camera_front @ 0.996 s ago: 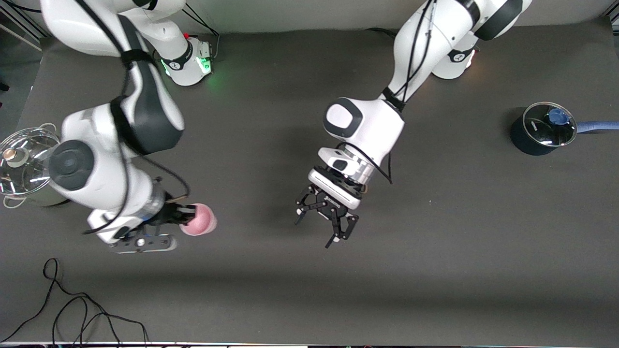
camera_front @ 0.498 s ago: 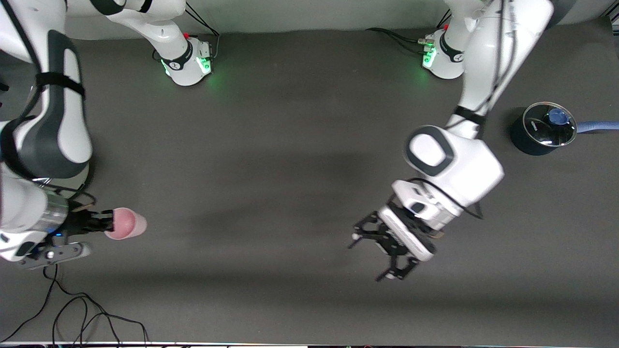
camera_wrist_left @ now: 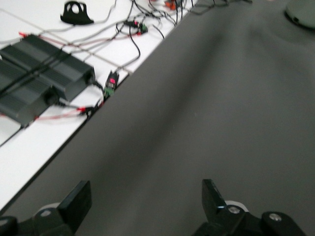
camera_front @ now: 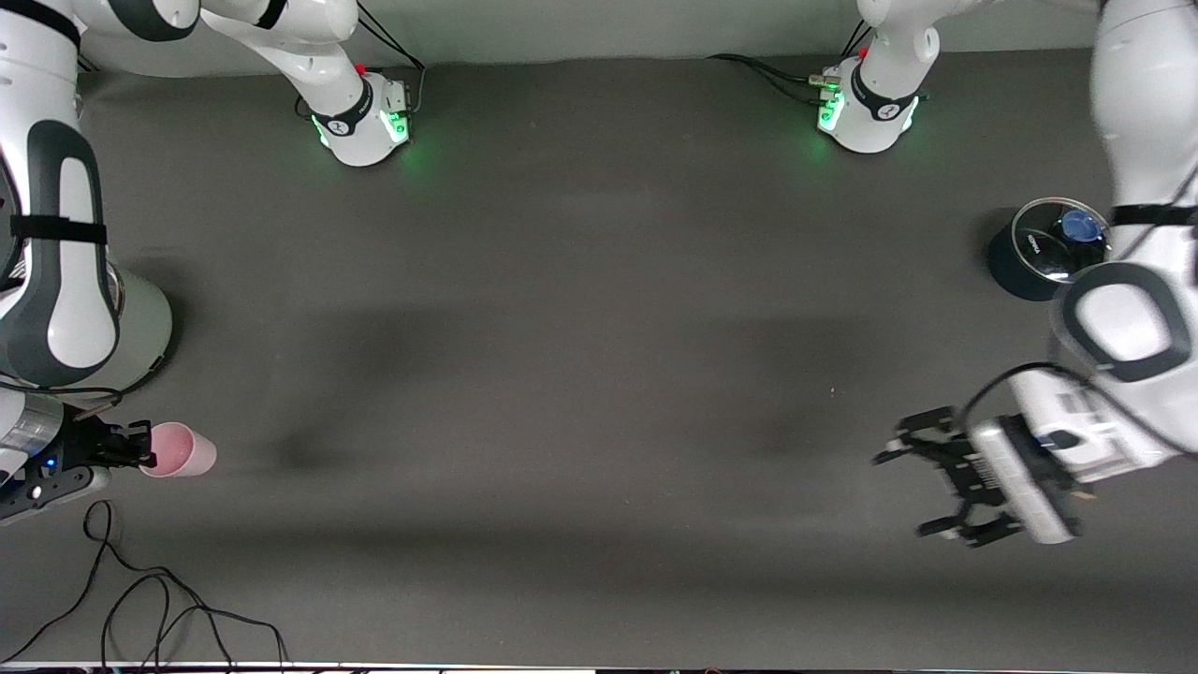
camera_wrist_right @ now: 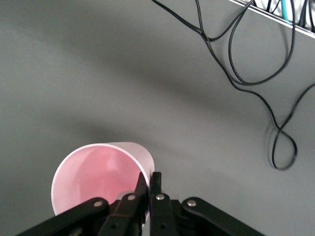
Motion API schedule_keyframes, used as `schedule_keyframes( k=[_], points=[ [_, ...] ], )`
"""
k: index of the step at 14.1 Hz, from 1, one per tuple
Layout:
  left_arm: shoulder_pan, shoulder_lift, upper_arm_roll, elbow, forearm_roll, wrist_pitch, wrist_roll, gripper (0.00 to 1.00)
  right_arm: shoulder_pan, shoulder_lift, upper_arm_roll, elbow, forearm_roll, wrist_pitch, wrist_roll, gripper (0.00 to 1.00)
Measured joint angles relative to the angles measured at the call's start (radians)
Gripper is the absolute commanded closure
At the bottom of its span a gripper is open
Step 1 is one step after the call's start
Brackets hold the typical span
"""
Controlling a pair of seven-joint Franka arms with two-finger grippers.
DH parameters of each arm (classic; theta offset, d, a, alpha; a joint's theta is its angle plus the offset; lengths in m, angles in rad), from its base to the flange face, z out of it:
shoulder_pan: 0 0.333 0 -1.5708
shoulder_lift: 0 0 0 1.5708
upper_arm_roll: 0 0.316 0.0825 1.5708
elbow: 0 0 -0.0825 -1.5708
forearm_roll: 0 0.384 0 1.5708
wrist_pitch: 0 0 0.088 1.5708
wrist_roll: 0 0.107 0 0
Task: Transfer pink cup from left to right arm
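Over the matte mat, right pincer pinches the smooth tapered pink cup; left pincer gapes wide.

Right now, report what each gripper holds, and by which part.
The right gripper pinches the pink cup by its rim wall, one finger inside. The left gripper is open, holding nothing.

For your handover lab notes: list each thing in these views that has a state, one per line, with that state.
pink cup: held by its rim, roughly upright, empty
right gripper: shut on the cup's rim
left gripper: open, empty, over the table's left-arm end
blue pot: upright, glass lid on
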Motion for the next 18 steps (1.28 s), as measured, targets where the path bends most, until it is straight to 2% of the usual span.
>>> schedule_keyframes(
  k=[3,8,10,11,12,13,18],
  points=[
    [0.101,-0.015,0.0,0.07,0.167,-0.197,0.0,0.0,-0.055,0.072,0.001,-0.049,0.12,0.106,-0.17,1.0],
    [0.167,-0.047,0.003,0.19,0.443,-0.445,-0.033,0.0,-0.055,0.162,0.011,-0.047,0.136,0.211,-0.194,1.0],
    [0.166,-0.091,0.019,0.201,0.493,-0.526,-0.13,0.0,-0.055,0.162,0.014,-0.044,0.136,0.211,-0.194,1.0],
    [0.166,-0.111,0.032,0.202,0.501,-0.568,-0.187,0.0,-0.055,0.162,0.014,-0.044,0.136,0.212,-0.194,0.89],
    [0.166,-0.13,0.044,0.201,0.509,-0.608,-0.255,0.0,-0.055,0.162,0.015,-0.044,0.137,0.212,-0.194,0.18],
    [0.166,-0.146,0.052,0.201,0.521,-0.645,-0.331,0.0,-0.055,0.163,0.015,-0.044,0.137,0.213,-0.194,0.0],
    [0.142,-0.197,0.051,0.2,0.535,-0.79,-0.761,0.0,-0.052,0.161,0.019,-0.037,0.137,0.225,-0.194,0.0]
  ],
)
